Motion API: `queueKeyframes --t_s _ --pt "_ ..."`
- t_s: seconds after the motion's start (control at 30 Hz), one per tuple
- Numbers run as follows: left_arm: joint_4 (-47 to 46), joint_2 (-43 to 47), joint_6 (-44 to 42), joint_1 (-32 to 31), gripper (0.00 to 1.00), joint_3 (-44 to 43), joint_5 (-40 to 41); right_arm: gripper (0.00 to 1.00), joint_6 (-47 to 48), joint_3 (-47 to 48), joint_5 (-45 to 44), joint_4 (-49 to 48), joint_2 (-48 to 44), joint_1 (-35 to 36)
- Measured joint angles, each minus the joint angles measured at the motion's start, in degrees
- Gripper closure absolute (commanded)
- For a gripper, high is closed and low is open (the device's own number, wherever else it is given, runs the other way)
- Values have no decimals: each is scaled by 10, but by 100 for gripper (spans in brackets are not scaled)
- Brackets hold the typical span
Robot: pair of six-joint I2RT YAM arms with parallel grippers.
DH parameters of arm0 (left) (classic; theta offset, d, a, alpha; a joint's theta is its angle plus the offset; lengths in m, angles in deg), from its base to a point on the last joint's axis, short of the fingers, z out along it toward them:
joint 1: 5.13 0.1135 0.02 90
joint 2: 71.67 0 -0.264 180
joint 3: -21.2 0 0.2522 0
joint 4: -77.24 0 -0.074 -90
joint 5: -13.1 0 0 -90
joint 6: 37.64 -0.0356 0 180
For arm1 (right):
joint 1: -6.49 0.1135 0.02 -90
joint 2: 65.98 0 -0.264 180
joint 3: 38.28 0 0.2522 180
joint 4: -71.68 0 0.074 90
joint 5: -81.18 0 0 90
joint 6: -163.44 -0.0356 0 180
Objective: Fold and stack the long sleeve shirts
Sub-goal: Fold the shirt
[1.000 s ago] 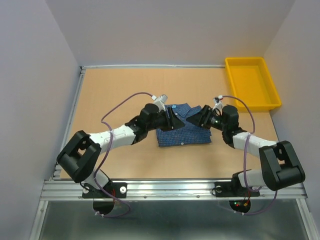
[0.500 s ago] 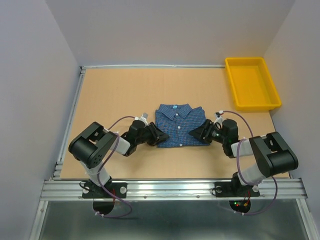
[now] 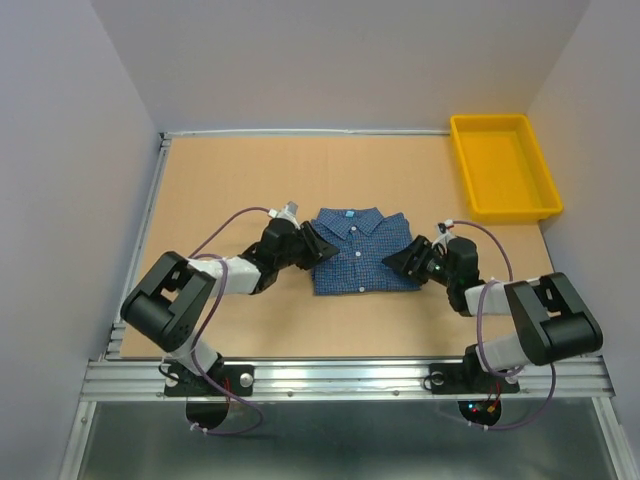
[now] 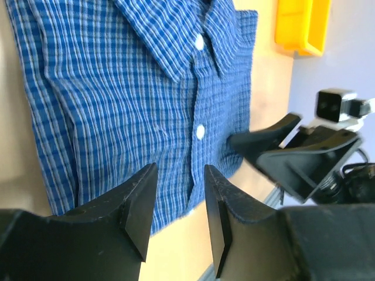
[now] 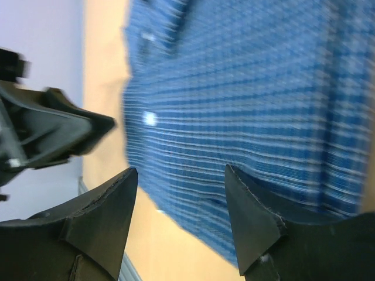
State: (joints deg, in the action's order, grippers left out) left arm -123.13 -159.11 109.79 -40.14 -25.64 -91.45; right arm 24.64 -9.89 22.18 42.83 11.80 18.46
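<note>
One long sleeve shirt, blue check with white buttons, lies folded into a rectangle at the middle of the table, collar toward the far side. My left gripper sits low at its left edge, open, fingers empty, with the shirt just beyond the tips. At the shirt's right edge my right gripper also stands open, with nothing between its fingers; the cloth lies beyond them. Each wrist view shows the other gripper across the shirt.
A yellow bin stands at the far right corner of the tan table, and shows in the left wrist view as the bin. White walls enclose the table on three sides.
Both arms came down low over the table at the shirt's sides. The left gripper then slid toward the far side along the left edge. The shirt lies uncovered.
</note>
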Motion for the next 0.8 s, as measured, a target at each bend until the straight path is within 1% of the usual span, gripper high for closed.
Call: queueKeyframes --t_s 0.1,0.2,0.3,0.37,0.4,0.43,0.53,0.6,0.63,0.7,0.8 --pt "1 -44 -2 1 53 -16 5 34 -2 -1 -15 8 56 -5" --pt "12 -74 1 12 53 -9 7 34 -3 -2 -21 1 59 -19" --pt "3 -77 6 32 53 -3 -4 33 -1 -8 -25 5 45 -32" --pt "3 -75 5 46 50 -1 -3 32 8 -8 -29 30 21 -38" --pt "12 -70 4 49 44 0 -2 30 15 -5 -34 59 4 -38" --pt "30 -55 -1 55 41 2 5 29 24 -1 -39 87 -12 -38" --pt "98 12 -13 57 25 5 28 23 68 31 -66 203 -90 -38" --pt "125 59 -17 56 22 9 40 19 95 56 -83 257 -131 -40" --pt "136 87 -16 53 21 13 46 15 107 74 -90 288 -154 -40" --pt "159 129 -14 37 21 21 59 11 125 97 -101 330 -185 -41" --pt "188 147 -9 2 21 27 76 8 143 113 -106 387 -217 -41"
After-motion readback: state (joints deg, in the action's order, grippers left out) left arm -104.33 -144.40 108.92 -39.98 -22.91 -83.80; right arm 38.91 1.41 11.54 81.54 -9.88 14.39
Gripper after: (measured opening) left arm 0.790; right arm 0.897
